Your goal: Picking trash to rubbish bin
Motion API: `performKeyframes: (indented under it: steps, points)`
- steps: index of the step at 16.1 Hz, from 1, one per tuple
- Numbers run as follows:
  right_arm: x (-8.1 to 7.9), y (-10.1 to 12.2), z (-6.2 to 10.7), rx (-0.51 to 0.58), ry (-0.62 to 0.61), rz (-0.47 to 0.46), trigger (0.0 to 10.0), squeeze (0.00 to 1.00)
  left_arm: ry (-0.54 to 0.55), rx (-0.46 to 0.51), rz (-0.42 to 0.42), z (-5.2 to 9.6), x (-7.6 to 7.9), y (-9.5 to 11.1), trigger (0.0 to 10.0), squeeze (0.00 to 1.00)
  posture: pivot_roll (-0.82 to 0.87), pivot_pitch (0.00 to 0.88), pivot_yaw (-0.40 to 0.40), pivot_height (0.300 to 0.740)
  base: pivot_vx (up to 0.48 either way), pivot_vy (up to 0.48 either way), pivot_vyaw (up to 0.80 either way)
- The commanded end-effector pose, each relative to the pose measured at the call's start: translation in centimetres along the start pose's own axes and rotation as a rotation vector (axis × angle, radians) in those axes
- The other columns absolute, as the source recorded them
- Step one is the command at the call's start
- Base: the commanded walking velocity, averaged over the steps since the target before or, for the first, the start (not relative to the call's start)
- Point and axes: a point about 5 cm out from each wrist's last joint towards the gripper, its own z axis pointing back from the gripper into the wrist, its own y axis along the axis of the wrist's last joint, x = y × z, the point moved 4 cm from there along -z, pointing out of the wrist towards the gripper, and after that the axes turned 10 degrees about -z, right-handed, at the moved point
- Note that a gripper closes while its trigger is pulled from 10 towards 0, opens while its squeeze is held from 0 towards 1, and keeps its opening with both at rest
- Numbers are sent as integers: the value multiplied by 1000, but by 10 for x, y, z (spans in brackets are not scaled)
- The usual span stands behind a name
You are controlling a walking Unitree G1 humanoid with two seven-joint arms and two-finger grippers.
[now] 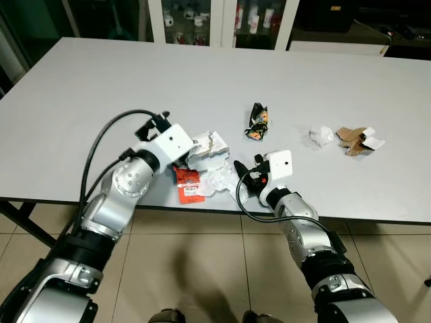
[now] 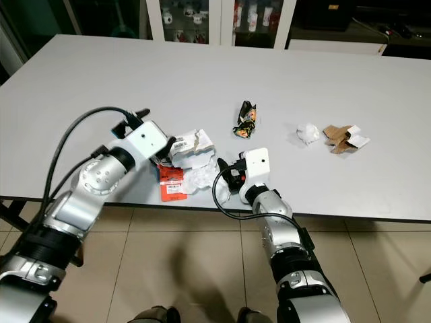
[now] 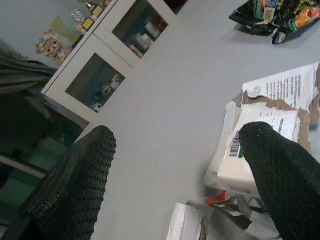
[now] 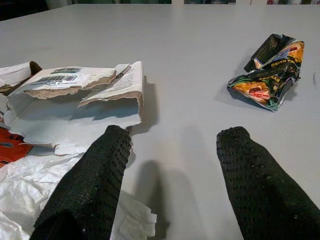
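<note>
Big grey table (image 1: 101,87) with a glass-door cabinet (image 1: 202,20) behind its far edge.

Trash is all on the tabletop. Main pile at the near edge, between the two arms: torn white cardboard box (image 1: 207,148) with barcode labels, crumpled white paper (image 1: 217,182) just in front of it, red packet (image 1: 189,186) touching both.

Further back, apart from the pile: crumpled black snack wrapper (image 1: 256,122) with orange print. Off to the robot's right: small white paper wad (image 1: 322,136), torn brown cardboard scraps (image 1: 357,140) just beside it.

Left gripper (image 3: 180,170) is at the left end of the pile, fingers spread, nothing between them; one fingertip sits over the torn box by the barcode.

Right gripper (image 4: 175,175) is low over the table at the pile's right edge, fingers spread wide, holding nothing. Its left fingertip (image 4: 112,142) is at the edge of the white paper and the box flap; contact unclear.
</note>
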Motion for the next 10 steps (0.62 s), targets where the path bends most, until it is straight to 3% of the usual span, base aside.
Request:
performKeyframes:
  steps: [1,3,6,7,10]
  points:
    - [3,1,1,4,-11,-12,10000,0,0,29,-29,0,-16,1,10000,0,27,78,-16,740,0,0,0]
    - [2,-1,1,1,-9,-14,10000,0,-60,53,-104,6,-27,-2,10000,0,32,73,-13,740,0,0,0]
    - [0,-1,0,0,-4,-17,10000,0,-161,40,-225,16,-23,-12,10000,0,32,73,-13,740,0,0,0]
    - [-1,-2,1,-1,-2,-17,10000,0,-188,27,-234,19,-21,-18,10000,0,34,65,-10,740,0,0,0]
    - [-2,-3,1,-2,1,-17,10000,0,-308,-30,-141,30,-3,-39,10000,0,31,53,-10,740,0,0,0]
